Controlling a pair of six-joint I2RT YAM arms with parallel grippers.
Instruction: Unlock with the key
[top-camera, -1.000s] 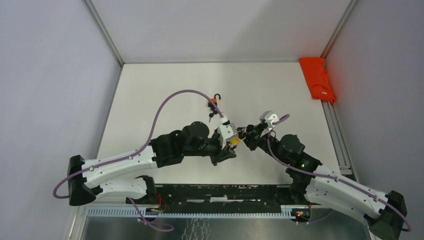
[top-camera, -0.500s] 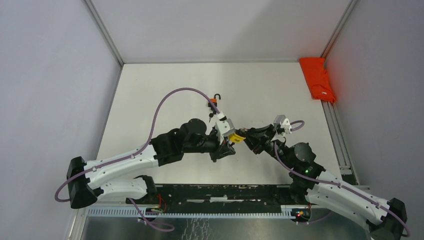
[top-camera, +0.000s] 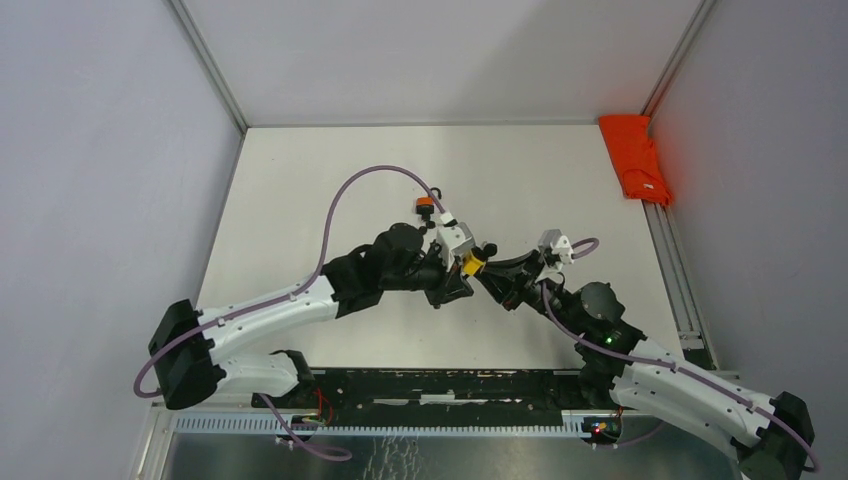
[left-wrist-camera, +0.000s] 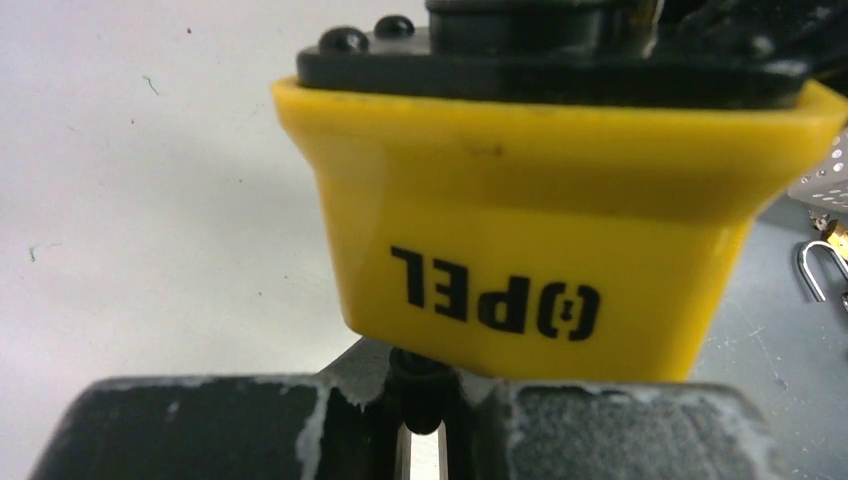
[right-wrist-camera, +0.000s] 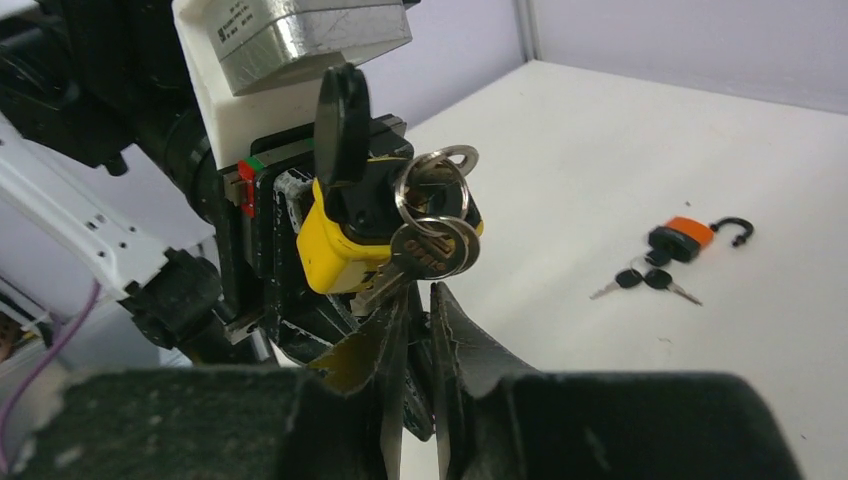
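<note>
The yellow padlock is being clamped mid-air by the left gripper — the right gripper, jaws barely parted, is being held at its dangling keys; any grip cannot be told.

Free tabletop beyond the left end effector, save orange padlock, keys, red cloth

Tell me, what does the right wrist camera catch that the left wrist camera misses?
Only the right wrist view shows the black key standing in the yellow padlock, the key ring hanging beside it, and an orange padlock lying open on the table. Only the left wrist view shows the black lettering on the padlock's face. Both show the yellow padlock held in the left gripper.
</note>
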